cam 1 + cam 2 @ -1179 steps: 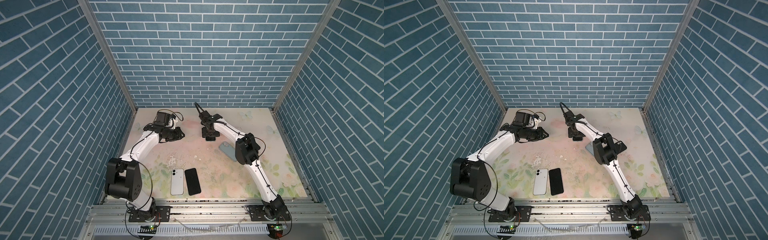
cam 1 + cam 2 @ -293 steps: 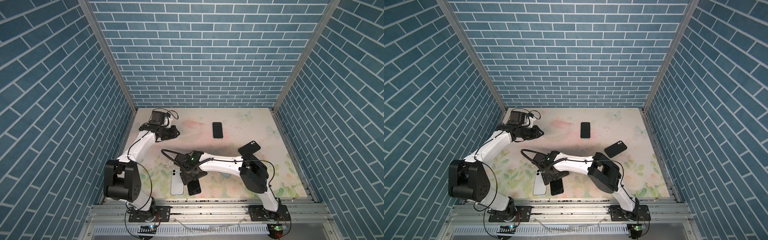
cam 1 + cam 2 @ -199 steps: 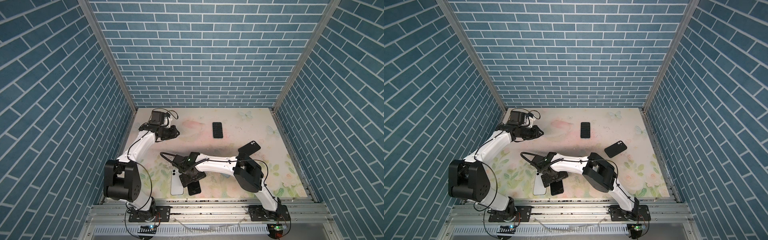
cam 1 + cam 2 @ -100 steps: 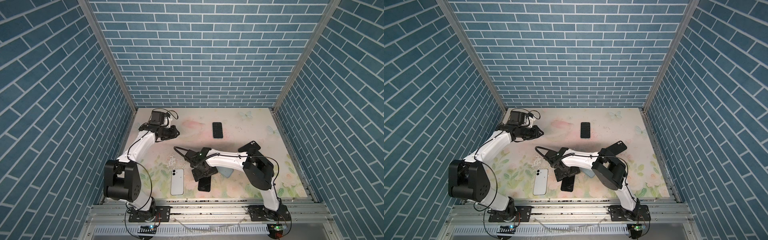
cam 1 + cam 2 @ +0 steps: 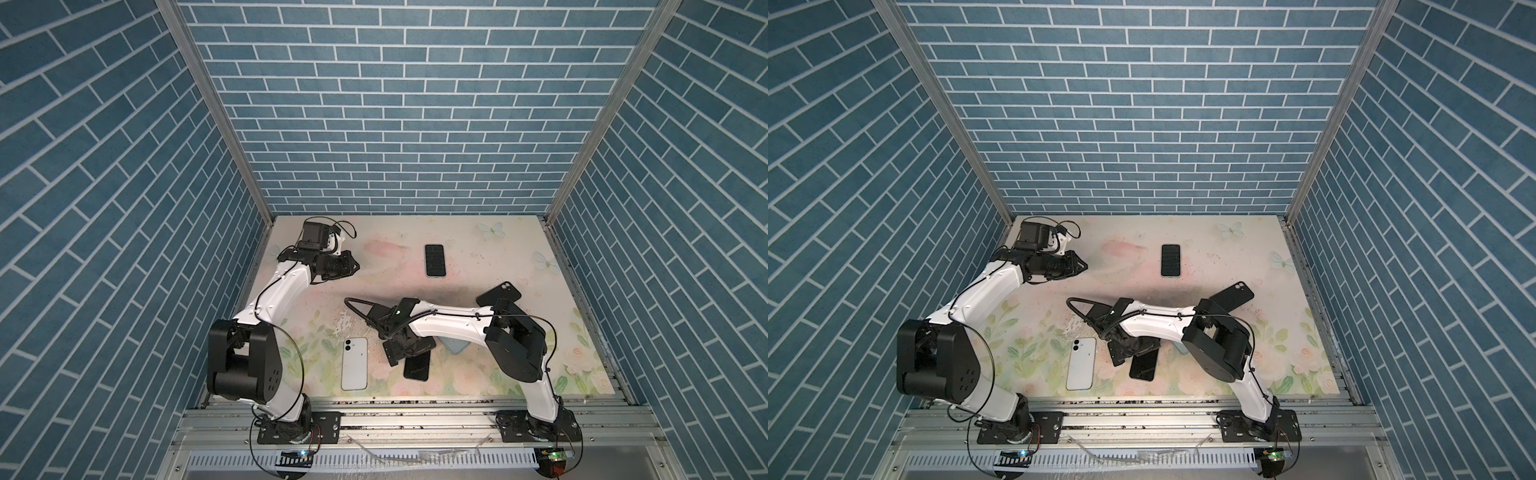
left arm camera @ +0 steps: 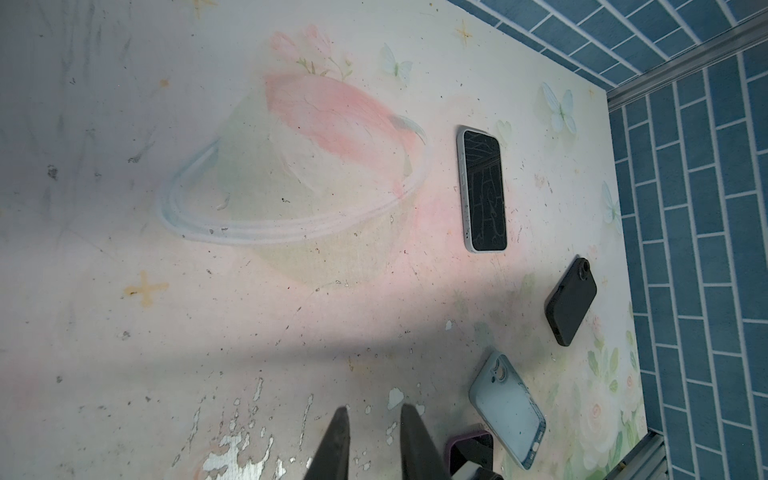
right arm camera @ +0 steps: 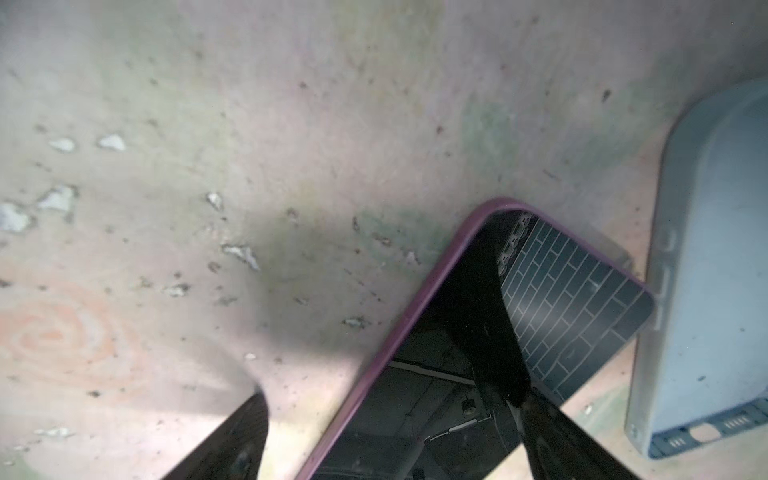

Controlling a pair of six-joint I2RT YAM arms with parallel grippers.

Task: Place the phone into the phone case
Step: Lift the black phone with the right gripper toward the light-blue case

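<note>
Right wrist view: right gripper (image 7: 386,399) spread wide, gripping nothing; one fingertip (image 7: 523,411) rests on dark purple-rimmed phone (image 7: 582,316), other over worn floral mat (image 7: 291,124). Just beyond phone: pale blue phone case (image 7: 706,270). Probably sliding step: press lightly, square edges. Far off, left gripper (image 6: 374,411) narrowly parted, empty.

On the table (image 5: 478,249) are three phones: one white-backed phone (image 5: 354,363), one purple-edged dark-screen phone (image 5: 417,365) and one grey-edged dark-screen phone (image 5: 435,259). There are two cases: one black case (image 5: 498,294) and one pale blue case (image 6: 507,409).
</note>
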